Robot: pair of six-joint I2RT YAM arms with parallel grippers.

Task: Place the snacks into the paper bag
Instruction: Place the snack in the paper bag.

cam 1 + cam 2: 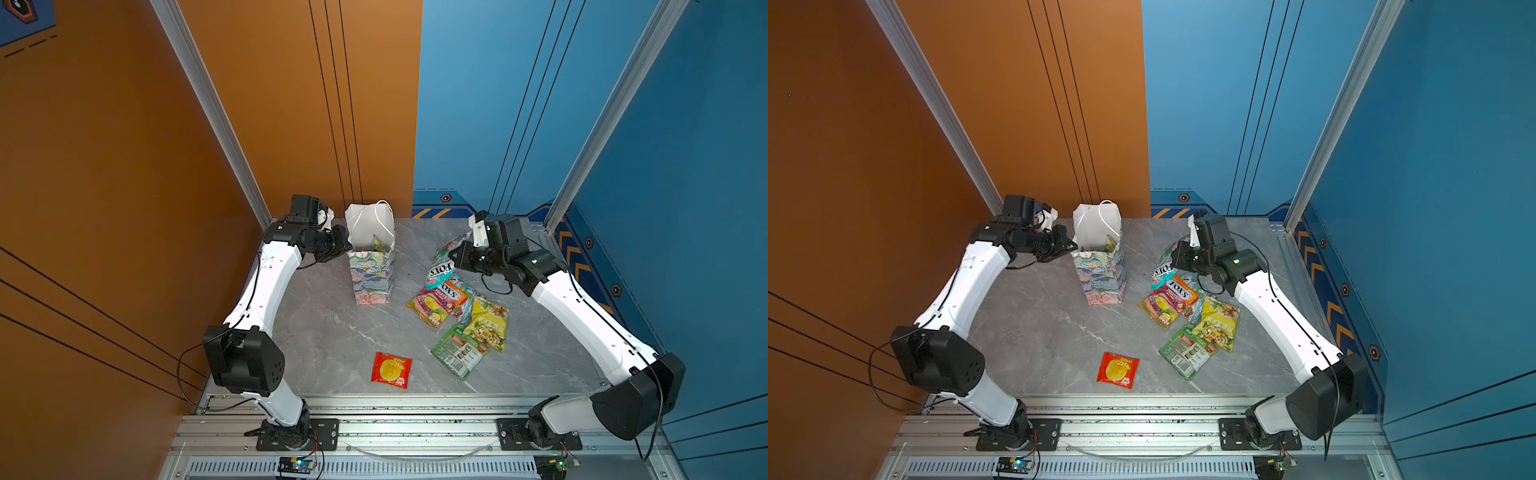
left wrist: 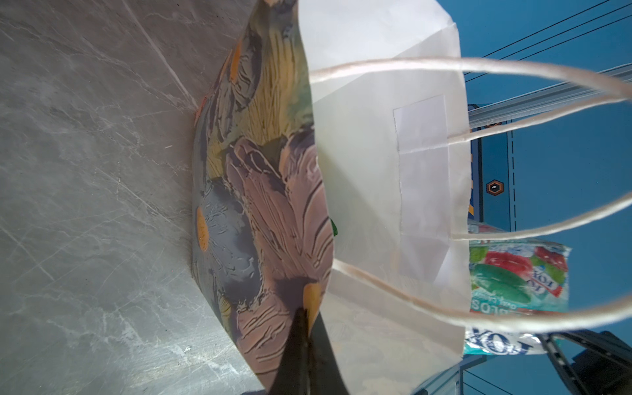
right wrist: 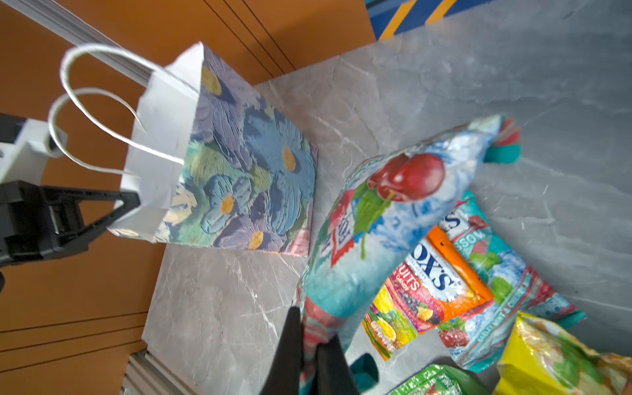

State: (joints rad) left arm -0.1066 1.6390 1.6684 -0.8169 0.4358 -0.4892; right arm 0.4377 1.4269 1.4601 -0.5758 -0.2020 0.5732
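Paper bag: upright paper bag (image 1: 372, 270) (image 1: 1102, 274) at the back of the table (image 1: 332, 332), left of centre. Mouth open, white inside showing, cord handles (image 1: 380, 216) standing up.
Left gripper: left gripper (image 1: 347, 245) (image 1: 1073, 249) (image 2: 306, 318) is level with the bag's mouth. Its jaws are pinched together on the rim at the corner nearest the left arm, one finger inside the wall and one outside.
Inside the bag: a green-yellow packet (image 1: 378, 244) (image 1: 1110, 243) peeks above the front wall. Anything deeper is hidden.
Right gripper: right gripper (image 1: 453, 255) (image 1: 1173, 257) (image 3: 307, 325) is clamped tight on the sealed end of a teal candy packet (image 1: 442, 266) (image 3: 386, 219).
Held packet: it hangs right of the bag and apart from it, above the back end of the pile. Whether it touches the packets below, cannot tell.
Pile, right half of table: orange candy packet (image 1: 451, 291) (image 3: 441, 273) lies across a second teal packet (image 3: 506, 284).
Nearer the front: yellow pouch (image 1: 488, 322) (image 1: 1219, 320) overlaps the green pouch (image 1: 459, 353) (image 1: 1190, 353).
Lone item: red sachet (image 1: 391, 370) (image 1: 1118, 370) lies flat near the front edge, centre, apart from the pile and well apart from the bag.
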